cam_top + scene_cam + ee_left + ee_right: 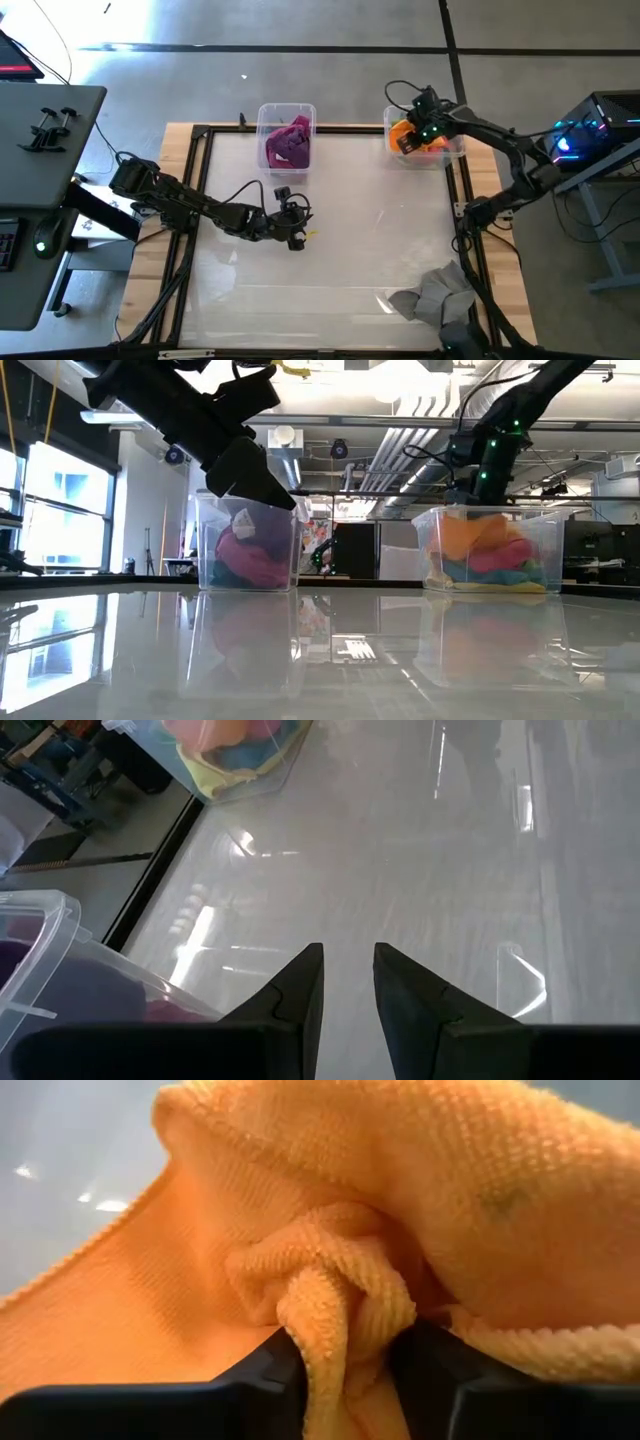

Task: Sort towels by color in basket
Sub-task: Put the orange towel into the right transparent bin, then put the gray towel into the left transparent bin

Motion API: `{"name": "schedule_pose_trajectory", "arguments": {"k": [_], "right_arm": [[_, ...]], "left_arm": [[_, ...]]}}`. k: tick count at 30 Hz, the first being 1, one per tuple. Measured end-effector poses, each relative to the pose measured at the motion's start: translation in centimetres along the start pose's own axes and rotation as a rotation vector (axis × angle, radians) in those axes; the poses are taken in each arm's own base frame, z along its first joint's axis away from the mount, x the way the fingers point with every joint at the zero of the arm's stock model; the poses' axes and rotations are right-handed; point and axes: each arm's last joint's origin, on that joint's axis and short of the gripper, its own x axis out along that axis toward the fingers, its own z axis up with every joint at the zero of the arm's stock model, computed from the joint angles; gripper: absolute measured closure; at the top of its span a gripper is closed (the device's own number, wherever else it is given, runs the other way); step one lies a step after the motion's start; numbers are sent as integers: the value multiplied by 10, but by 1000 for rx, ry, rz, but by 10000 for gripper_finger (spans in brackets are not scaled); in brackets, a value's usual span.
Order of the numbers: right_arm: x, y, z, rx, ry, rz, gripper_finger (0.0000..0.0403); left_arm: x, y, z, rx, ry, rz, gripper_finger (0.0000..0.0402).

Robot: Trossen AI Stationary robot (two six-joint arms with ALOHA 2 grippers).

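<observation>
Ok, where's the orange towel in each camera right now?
High view: orange towel in the right-hand bin at the table's far edge, under the right gripper.
Low view: top of the pile in the right-hand bin.
Left wrist view: orange-pink patch in the far bin.
Right wrist view: fills the picture, a fold pinched between the fingers.
Shared landmark: that clear bin.
</observation>
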Motion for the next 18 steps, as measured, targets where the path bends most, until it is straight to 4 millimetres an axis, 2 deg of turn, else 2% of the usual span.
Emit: {"name": "schedule_pose_trajectory", "arguments": {"k": [3,6,12,14,18], "right_arm": [[-10,-1,5,-17,-13,-15,297],[-32,0,10,-24,-56,-14,297],[-73,3,3,-4,-140,-9,297],[-80,9,-3,8,-169,-1,297],[-90,34,-23,-77,-206,67,297]], "left_arm": [[0,0,1,1,-5,1,323],[0,0,1,-1,-4,0,323],[0,0,1,-4,-5,0,323],[0,0,1,-4,-5,0,323],[0,0,0,3,1,0,323]]}}
